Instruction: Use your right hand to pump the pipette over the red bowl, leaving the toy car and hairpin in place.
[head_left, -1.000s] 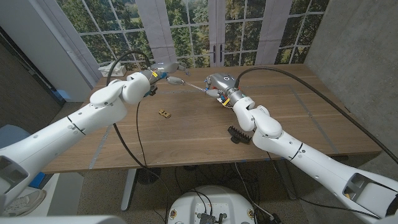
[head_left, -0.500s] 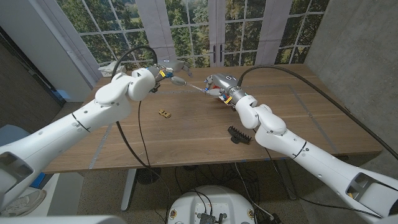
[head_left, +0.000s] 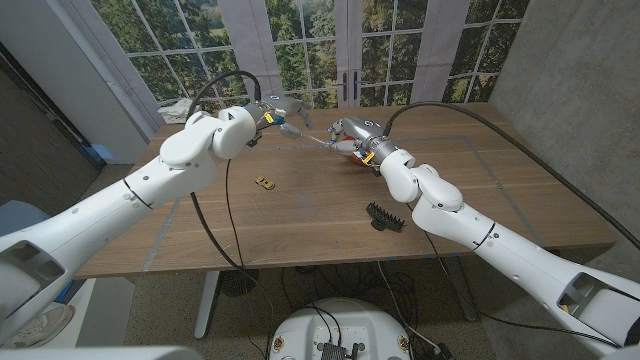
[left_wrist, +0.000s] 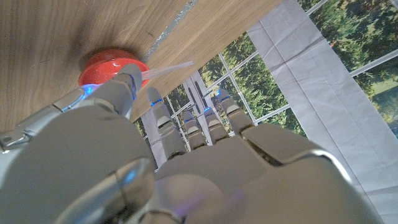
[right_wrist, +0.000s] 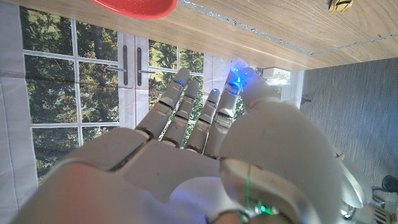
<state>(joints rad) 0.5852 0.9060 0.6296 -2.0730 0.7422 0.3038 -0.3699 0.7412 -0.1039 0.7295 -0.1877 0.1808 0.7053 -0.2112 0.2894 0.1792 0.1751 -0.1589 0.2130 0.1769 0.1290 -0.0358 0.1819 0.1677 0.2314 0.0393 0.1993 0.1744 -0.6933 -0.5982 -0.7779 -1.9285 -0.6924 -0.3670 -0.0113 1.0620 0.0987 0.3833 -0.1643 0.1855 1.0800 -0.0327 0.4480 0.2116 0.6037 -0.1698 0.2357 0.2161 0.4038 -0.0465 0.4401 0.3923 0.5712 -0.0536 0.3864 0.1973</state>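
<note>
Head view: compared with a second ago, the left arm is seen swung further in over the table, and the left hand (head_left: 272, 112) has been carried closer to the right hand (head_left: 346, 133). The right hand is little changed. The pipette (head_left: 300, 134) is gripped in the right hand, above the wooden table (head_left: 300, 230), with its thin tip pointed toward the left hand. The toy car (head_left: 264, 183) and the black hairpin (head_left: 385, 216) are found where they lay before, well apart from each other on the wood.

Left wrist view: the pipette's clear stem is near the open fingers (left_wrist: 127, 84) of the left hand. The tip is held just beside the red bowl (left_wrist: 112, 66), which stands on the table. What is inside the bowl cannot be told.

Right wrist view: the right hand is closed on the pipette, which is hidden behind its fingers (right_wrist: 186, 106). Only a part of the red bowl's rim is shown beyond them, so its contents are hidden. The toy car is caught at the picture's edge.
</note>
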